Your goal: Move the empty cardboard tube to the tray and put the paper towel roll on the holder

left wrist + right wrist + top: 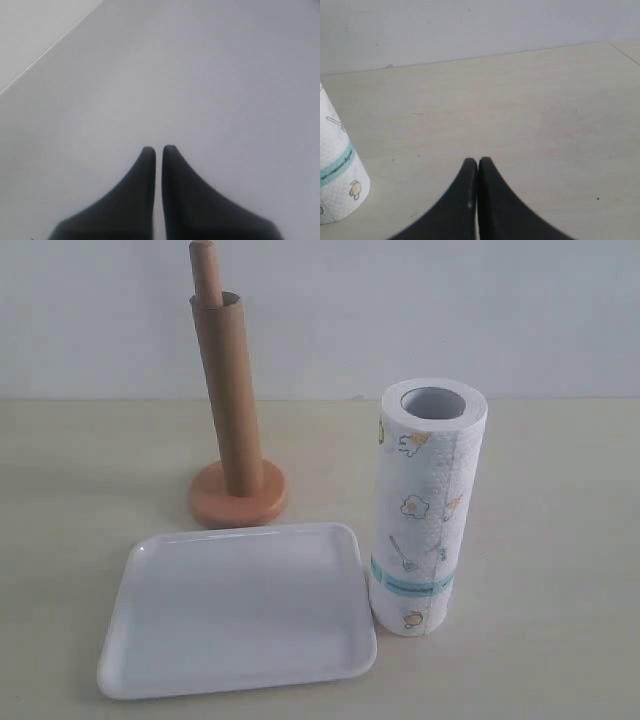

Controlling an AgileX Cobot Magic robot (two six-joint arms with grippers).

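Note:
The brown cardboard tube [228, 390] stands upright over the dowel of the orange-tan holder [238, 498], whose rounded top pokes out above it. In front lies the white tray [240, 615] with nothing on it. The paper towel roll [425, 505] stands upright to the tray's right; its lower end [337, 175] also shows in the right wrist view. My left gripper [158, 148] is shut on nothing, over a plain pale surface. My right gripper [478, 161] is shut on nothing above the table, apart from the roll. Neither gripper shows in the exterior view.
The beige table [560, 540] runs back to a pale wall [450, 310]. Bare tabletop [530, 115] lies beyond my right gripper.

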